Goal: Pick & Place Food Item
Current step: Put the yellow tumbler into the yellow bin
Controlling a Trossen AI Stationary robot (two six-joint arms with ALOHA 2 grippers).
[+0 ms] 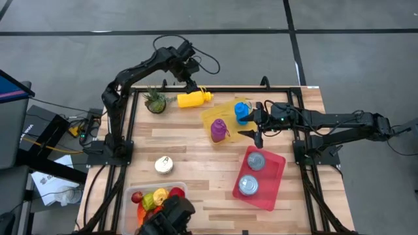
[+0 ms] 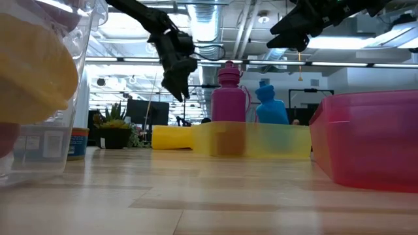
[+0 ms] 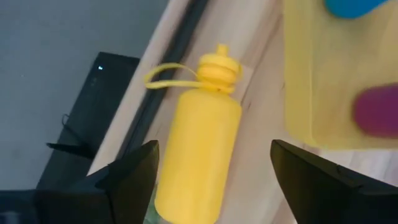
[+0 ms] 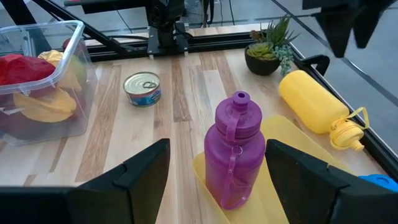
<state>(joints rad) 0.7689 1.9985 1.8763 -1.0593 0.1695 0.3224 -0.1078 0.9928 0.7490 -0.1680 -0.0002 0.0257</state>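
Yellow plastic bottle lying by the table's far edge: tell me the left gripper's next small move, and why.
Probably draw back to the left, away from the bottle. The left gripper hangs open above the yellow plastic bottle, which lies on its side on the wooden table beside the yellow tray. In the wrist view the body sits between the two fingers, but the task is to move a food item. The right gripper waits open near the purple bottle.

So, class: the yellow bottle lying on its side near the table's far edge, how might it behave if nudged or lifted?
The yellow bottle lies on its side and looks round, so it would probably roll if pushed. It looks like smooth plastic, so possibly slippery, and likely light if empty. Its cap loop seems thin and may flex.
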